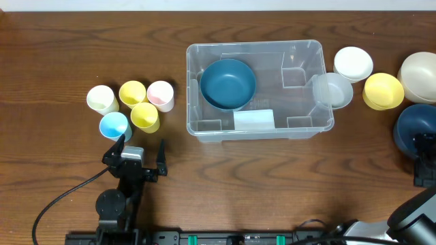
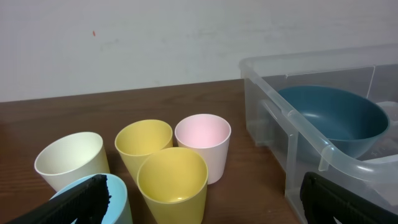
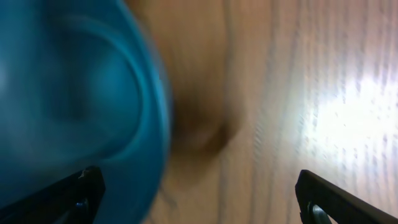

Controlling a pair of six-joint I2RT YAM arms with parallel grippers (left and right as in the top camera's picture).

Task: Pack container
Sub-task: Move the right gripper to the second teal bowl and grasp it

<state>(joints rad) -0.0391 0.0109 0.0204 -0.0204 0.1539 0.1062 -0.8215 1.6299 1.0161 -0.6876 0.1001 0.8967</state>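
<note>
The clear container [image 1: 256,45] stands at the table's middle with a dark blue bowl [image 1: 228,83] and a pale label [image 1: 254,120] inside. In the left wrist view its near corner [image 2: 292,118] shows with the bowl [image 2: 336,118] in it. My left gripper [image 1: 141,147] is open and empty, just in front of the cups; its left finger is nearest the light blue cup. My right gripper [image 1: 425,160] is open and empty at the far right, low over the table beside another dark blue bowl [image 1: 414,126], which fills the left of the right wrist view [image 3: 74,93].
Left of the container stand cream [image 1: 102,99], yellow [image 1: 132,92], pink [image 1: 161,95], yellow [image 1: 145,116] and light blue [image 1: 114,126] cups. To the right are a translucent bowl [image 1: 332,90], white bowl [image 1: 353,63], yellow bowl [image 1: 383,91] and cream bowl [image 1: 419,76].
</note>
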